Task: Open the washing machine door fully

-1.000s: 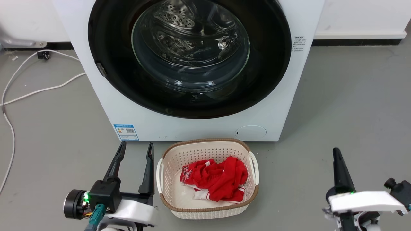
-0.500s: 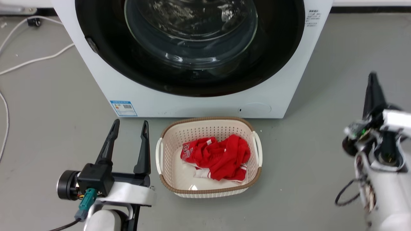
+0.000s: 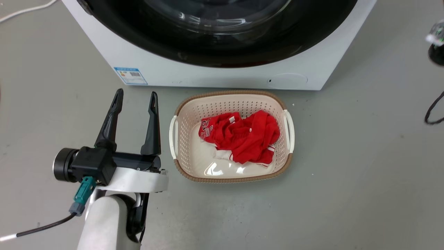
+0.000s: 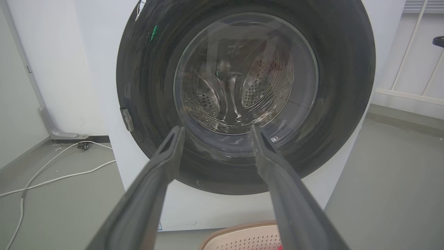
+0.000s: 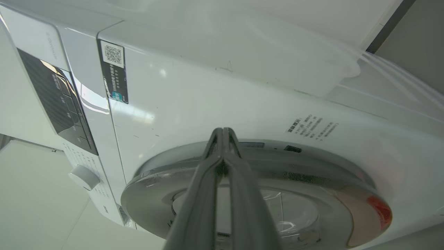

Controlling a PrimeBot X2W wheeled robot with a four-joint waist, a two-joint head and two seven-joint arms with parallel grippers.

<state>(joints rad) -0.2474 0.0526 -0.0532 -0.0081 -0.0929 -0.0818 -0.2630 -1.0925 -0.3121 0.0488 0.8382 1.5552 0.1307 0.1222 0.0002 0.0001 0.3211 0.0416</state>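
One left end effector (image 4: 216,128) faces the washing machine door (image 4: 340,86) — apart.

Layout, from far to near.
A white box-shaped washing machine (image 3: 215,74) stood toward the far edge of the grey floor (image 3: 364,156), its round black door (image 3: 222,48) on the front face. Just before it sat a cream perforated plastic basket (image 3: 236,92) holding a crumpled red garment (image 3: 242,135). The left gripper (image 3: 136,93) hung just left of the basket, and a white cable (image 4: 52,179) lay left of the machine.
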